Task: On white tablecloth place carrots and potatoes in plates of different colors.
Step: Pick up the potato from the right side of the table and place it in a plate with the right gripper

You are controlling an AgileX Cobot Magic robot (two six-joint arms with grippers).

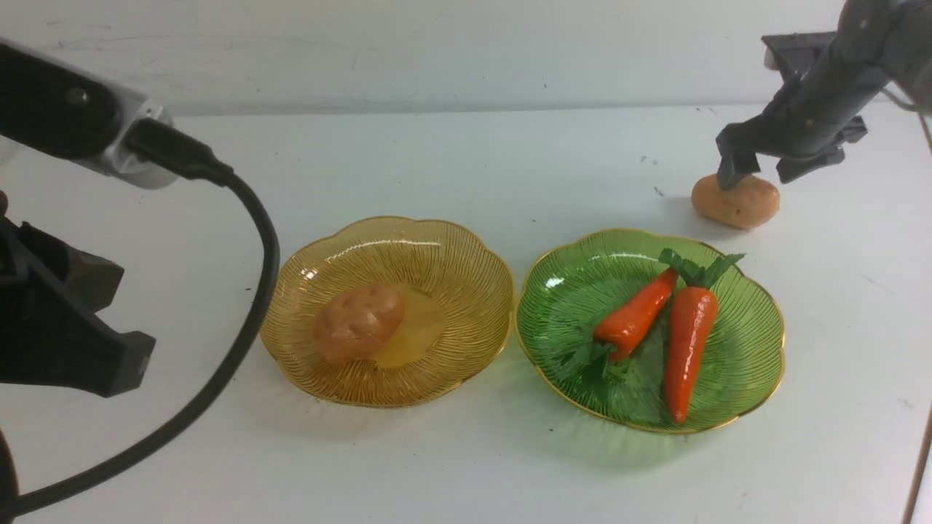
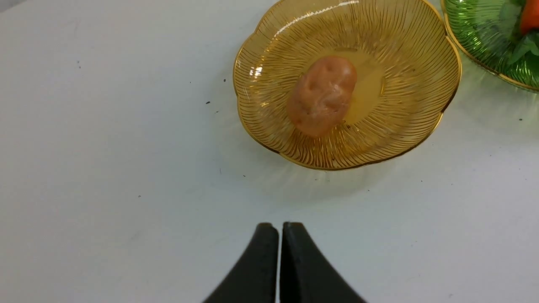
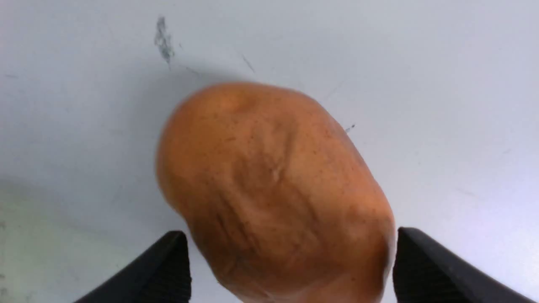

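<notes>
Right claw wide, straddling loose potato on worktop beyond green plate. Left claw closed, idle. Risk: off-centre squeeze squirts the rounded potato out sideways.

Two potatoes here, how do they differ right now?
The plated potato lies in the amber plate; the loose potato sits on the white tablecloth. The right gripper's open fingers flank the loose potato; the shut left gripper sits clear of the plated potato. Both are oval, tan-brown, dimpled.
</notes>
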